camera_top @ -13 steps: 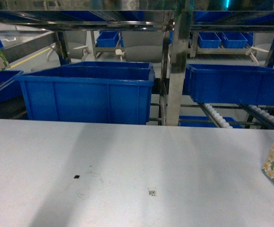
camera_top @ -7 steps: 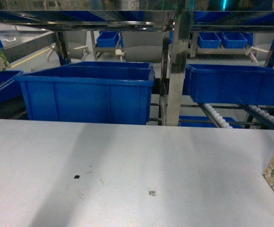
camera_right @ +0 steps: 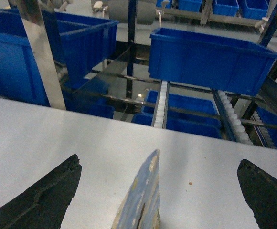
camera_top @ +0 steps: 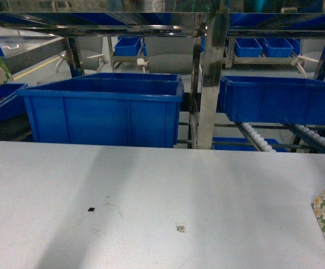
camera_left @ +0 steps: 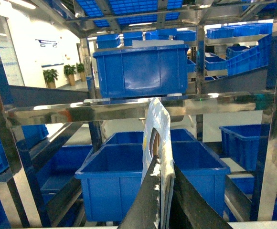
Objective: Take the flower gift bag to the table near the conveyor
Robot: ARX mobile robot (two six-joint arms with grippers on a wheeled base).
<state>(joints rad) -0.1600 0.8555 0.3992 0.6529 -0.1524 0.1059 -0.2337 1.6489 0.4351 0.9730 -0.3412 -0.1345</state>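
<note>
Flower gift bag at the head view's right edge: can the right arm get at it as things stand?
Probably yes: the right gripper is open, with a finger on each side of the flower gift bag and nothing between them.

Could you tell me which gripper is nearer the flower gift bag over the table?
Right. The right gripper is open astride the flower gift bag; the left gripper, by the conveyor, clamps another bag.

The table (camera_top: 151, 185) lies in front of the conveyor (camera_top: 210, 84), whose tracks carry bins (camera_top: 103, 109) behind it.

Left gripper (camera_left: 161, 191) fingers pinched together; right gripper (camera_right: 160, 198) fingers wide apart.
</note>
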